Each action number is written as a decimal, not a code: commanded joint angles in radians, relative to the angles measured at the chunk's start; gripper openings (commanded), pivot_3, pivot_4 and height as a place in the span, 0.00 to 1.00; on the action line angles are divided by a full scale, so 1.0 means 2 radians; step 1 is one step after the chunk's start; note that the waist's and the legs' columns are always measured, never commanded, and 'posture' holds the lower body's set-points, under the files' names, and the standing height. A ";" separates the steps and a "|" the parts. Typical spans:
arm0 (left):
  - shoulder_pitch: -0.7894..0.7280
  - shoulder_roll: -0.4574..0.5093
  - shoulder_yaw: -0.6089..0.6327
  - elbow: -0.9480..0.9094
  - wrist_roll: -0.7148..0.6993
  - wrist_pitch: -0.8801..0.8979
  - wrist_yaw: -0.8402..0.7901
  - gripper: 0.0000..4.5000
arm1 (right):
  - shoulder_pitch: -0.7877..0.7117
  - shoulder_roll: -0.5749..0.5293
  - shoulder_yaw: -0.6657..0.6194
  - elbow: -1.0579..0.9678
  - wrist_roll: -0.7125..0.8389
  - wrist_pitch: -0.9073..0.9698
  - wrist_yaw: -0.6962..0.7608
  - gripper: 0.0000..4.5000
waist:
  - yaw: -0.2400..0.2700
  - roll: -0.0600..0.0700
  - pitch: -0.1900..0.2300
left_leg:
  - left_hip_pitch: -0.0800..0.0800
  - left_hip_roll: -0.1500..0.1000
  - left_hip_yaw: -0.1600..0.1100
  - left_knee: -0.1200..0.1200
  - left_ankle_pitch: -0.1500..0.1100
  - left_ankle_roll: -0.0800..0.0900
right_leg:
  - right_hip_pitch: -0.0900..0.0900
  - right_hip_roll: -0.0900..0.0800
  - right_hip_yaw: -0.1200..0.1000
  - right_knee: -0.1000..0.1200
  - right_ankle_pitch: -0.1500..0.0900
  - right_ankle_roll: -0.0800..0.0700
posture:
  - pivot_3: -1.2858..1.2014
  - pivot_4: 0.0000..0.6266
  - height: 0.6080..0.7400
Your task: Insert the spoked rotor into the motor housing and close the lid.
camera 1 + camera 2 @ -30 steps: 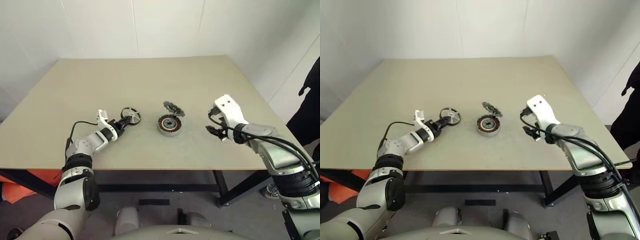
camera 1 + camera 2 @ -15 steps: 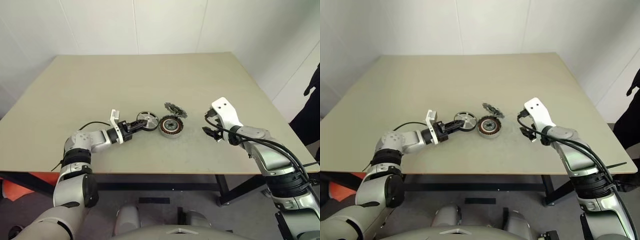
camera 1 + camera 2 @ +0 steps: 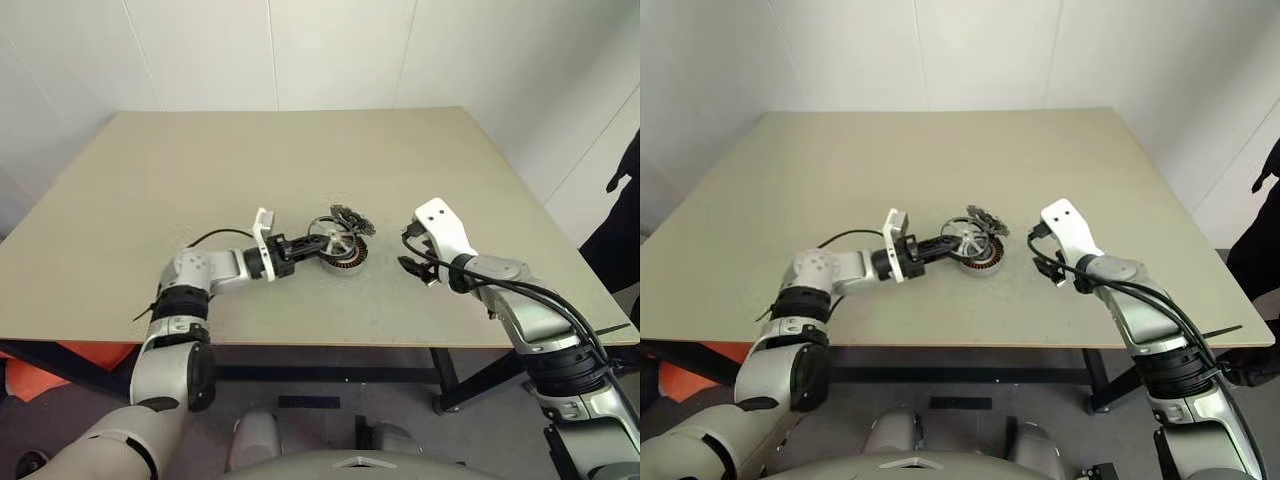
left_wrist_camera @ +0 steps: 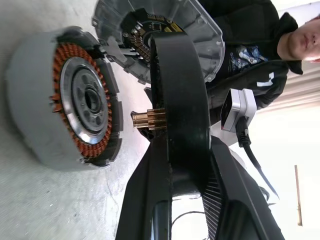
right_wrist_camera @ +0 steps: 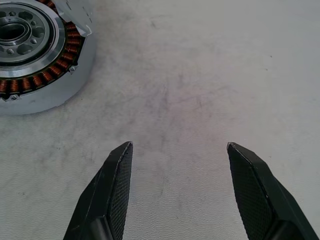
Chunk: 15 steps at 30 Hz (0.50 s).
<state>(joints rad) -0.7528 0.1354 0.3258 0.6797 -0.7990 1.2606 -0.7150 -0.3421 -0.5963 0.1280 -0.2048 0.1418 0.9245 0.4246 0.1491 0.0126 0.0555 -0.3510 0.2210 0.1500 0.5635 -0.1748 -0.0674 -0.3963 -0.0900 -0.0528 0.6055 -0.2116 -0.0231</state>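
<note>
The left gripper [image 3: 318, 246] reaches rightward over the counter [image 3: 200, 170], its jaws clenched on the spoked rotor [image 4: 181, 100], held roughly flat just above the left rim of the motor housing [image 3: 342, 253]. The housing sits mid-counter, copper windings showing. The lid [image 3: 349, 217] lies tilted just beyond it, touching or nearly touching its far rim. To the right, the right gripper [image 3: 418, 266] hovers over bare counter, jaws released and spread wide, grasping nothing.

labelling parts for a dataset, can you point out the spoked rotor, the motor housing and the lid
spoked rotor [image 3: 322, 240], left eye view, its spokes
motor housing [image 5: 30, 47], right wrist view, its copper windings
lid [image 3: 350, 218], left eye view, its top face
</note>
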 commanded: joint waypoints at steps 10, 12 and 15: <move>-0.052 -0.027 -0.029 0.090 0.055 -0.091 -0.034 0.09 | -0.008 0.005 -0.027 -0.016 -0.004 -0.007 -0.012 0.75 | 0.001 0.000 0.000 | 0.000 0.000 0.000 0.000 0.000 0.000 | 0.000 0.000 0.000 0.000 0.000 0.000 | 0.52 0.00 1.00; -0.054 -0.030 -0.034 0.096 0.061 -0.093 -0.039 0.09 | -0.008 0.005 -0.027 -0.016 -0.006 -0.008 -0.012 0.75 | 0.001 0.000 0.000 | 0.000 0.000 0.000 0.000 0.000 0.000 | 0.000 0.000 0.000 0.000 0.000 0.000 | 0.52 0.00 1.00; -0.056 -0.033 -0.031 0.104 0.067 -0.101 -0.038 0.09 | -0.008 0.006 -0.027 -0.016 -0.006 -0.007 -0.012 0.75 | 0.001 0.000 0.000 | 0.000 0.000 0.000 0.000 0.000 0.000 | 0.000 0.000 0.000 0.000 0.000 0.000 | 0.52 0.00 1.00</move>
<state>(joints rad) -0.8277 0.0694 0.2583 0.8946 -0.6649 1.0757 -0.7735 -0.3413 -0.5868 0.1014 -0.2052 0.1375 0.9235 0.4081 0.1505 0.0124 0.0557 -0.3511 0.2206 0.1499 0.5637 -0.1750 -0.0670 -0.3961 -0.0901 -0.0526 0.6054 -0.2115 -0.0231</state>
